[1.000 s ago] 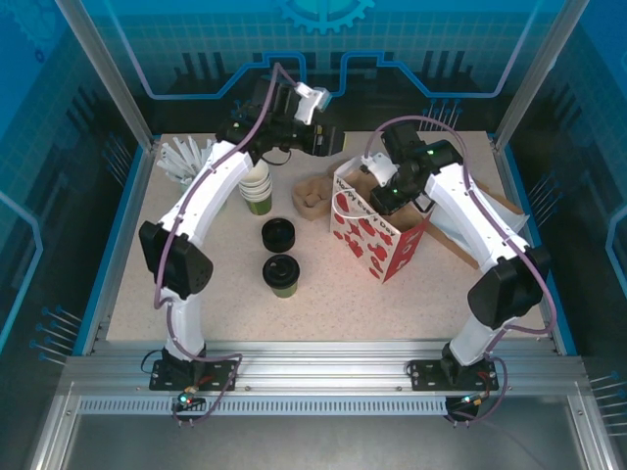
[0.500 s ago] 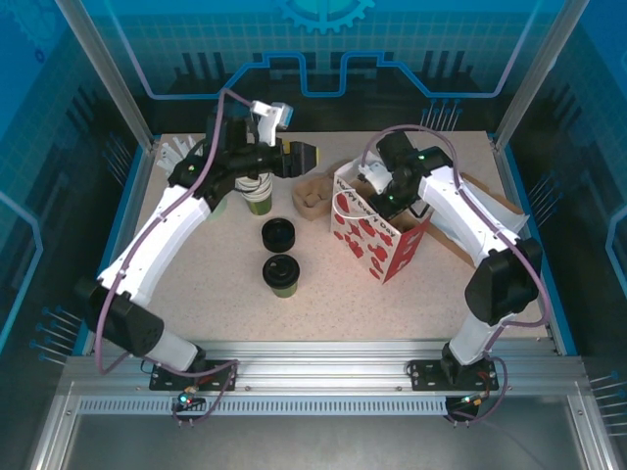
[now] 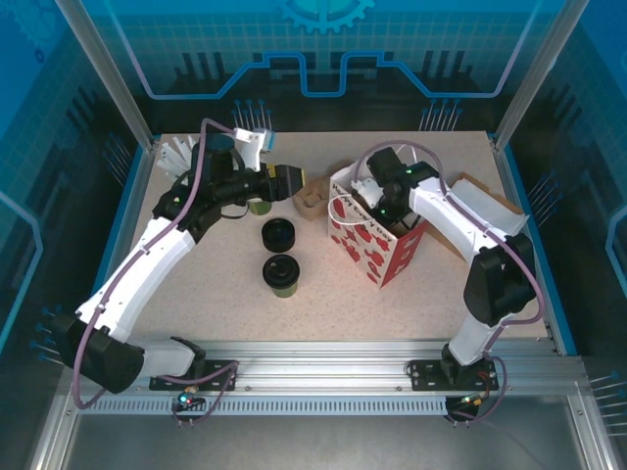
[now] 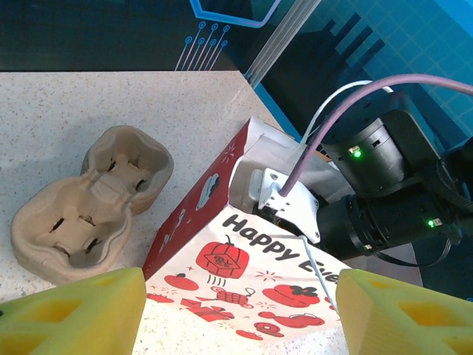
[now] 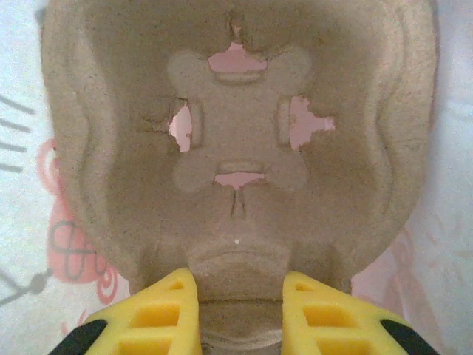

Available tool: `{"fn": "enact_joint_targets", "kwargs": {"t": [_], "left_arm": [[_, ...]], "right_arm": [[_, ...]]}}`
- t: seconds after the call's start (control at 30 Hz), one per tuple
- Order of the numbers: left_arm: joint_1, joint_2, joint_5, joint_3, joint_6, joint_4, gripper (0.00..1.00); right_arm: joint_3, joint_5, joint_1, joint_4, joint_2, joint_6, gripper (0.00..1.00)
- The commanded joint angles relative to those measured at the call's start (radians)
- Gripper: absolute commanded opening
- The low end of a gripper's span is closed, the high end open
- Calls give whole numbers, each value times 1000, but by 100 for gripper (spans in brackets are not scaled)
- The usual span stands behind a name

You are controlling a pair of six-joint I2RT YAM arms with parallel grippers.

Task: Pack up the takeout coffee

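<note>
Left fingers (image 3: 292,180) drew back, spread wide; right fingers (image 5: 164,312) grip carrier (image 5: 236,133) in bag (image 3: 377,245).

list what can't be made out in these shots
Cup stack: top external, left arm covers it; count unclear.
Bag interior: top external, right arm blocks it.
Bagged carrier: right wrist, cropped top and bottom.
Takeout coffee: top external, lid hides contents.

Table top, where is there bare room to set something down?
Bare: the near strip of the table between the takeout coffee and the arm bases, and the far edge behind the paper bag. Crowded: the middle, with black lids, cup carrier and left gripper.
</note>
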Motion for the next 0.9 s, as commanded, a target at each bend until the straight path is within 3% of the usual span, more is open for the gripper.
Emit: {"fn": "enact_joint_targets", "kwargs": {"t": [0.0, 0.87], "left_arm": [[2, -36, -18, -26, -13, 27, 70], [2, -43, 11, -72, -21, 58, 70]], "right_arm": [[-40, -35, 30, 44, -20, 28, 24], [-242, 22, 103, 244, 24, 39, 37]]}}
